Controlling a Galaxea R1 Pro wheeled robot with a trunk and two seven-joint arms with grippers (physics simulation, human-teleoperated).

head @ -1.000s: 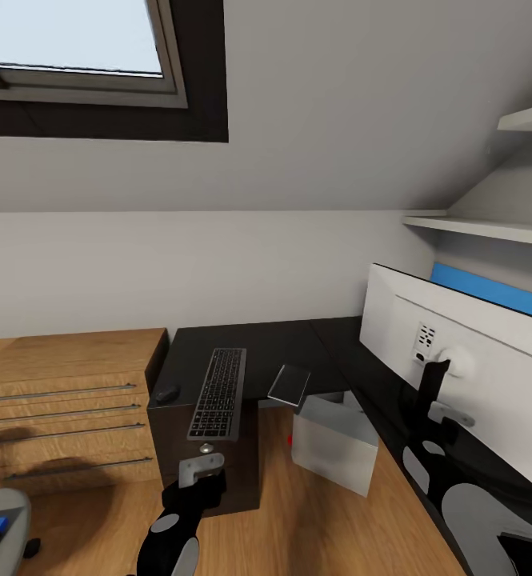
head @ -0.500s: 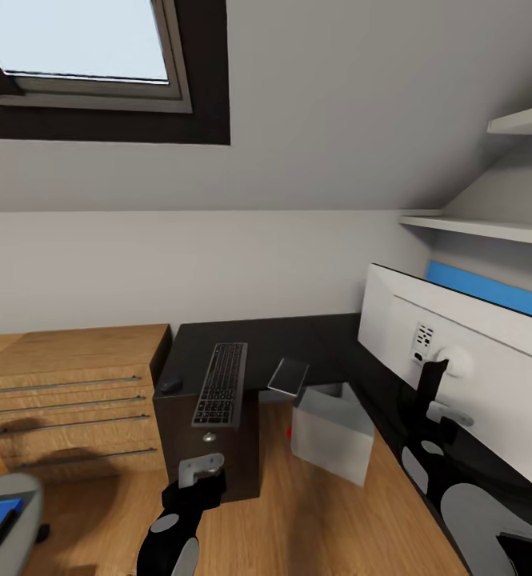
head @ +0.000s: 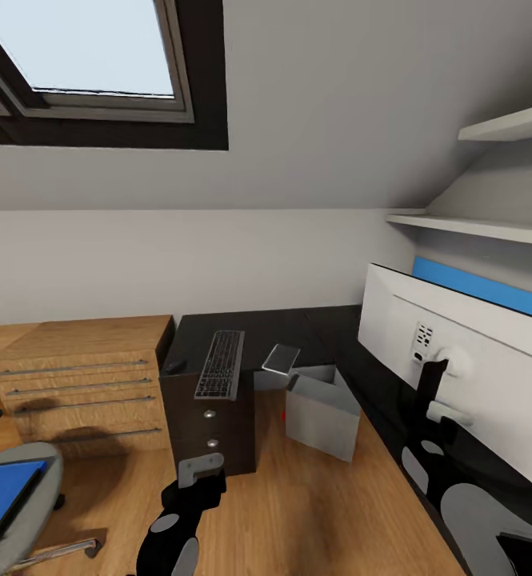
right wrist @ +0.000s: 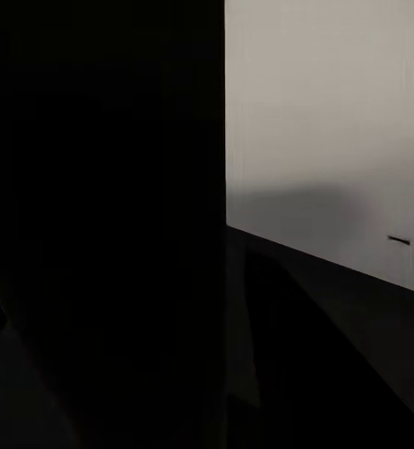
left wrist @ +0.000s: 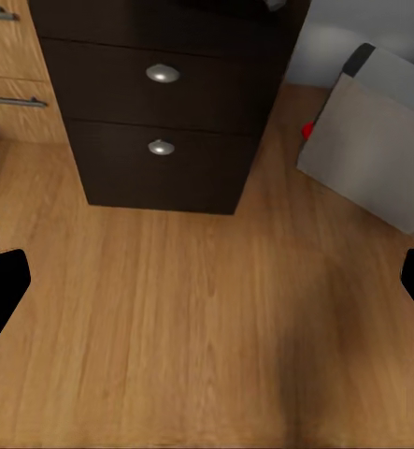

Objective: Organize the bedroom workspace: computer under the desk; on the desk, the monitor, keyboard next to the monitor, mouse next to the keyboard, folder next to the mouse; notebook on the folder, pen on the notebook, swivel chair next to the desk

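The black desk [head: 298, 328] carries the keyboard [head: 220, 364], the mouse [head: 174, 366] to its left and the small grey notebook [head: 282, 358] to its right. Further right the monitor [head: 466, 360] is held up with its white back toward me. The grey computer [head: 322, 410] sits tilted on the floor by the desk. At lower left the blue folder [head: 2, 496] lies on the swivel chair [head: 38, 480]. I cannot make out the pen. My left gripper [left wrist: 207, 285] hangs open over bare floor. My right gripper [head: 435, 376] holds the monitor, its jaws hidden.
A dark three-drawer unit [head: 210, 432] [left wrist: 160, 103] stands under the keyboard end of the desk. A light wooden drawer cabinet [head: 82, 376] is left of it. Shelves [head: 490, 228] and a blue wall panel [head: 474, 284] sit behind the monitor. A skylight [head: 82, 48] is above.
The camera has backed away and turned: desk and cabinet look smaller and higher, and the swivel chair with the folder has come further into view at lower left. Neither arm has shifted in the picture.
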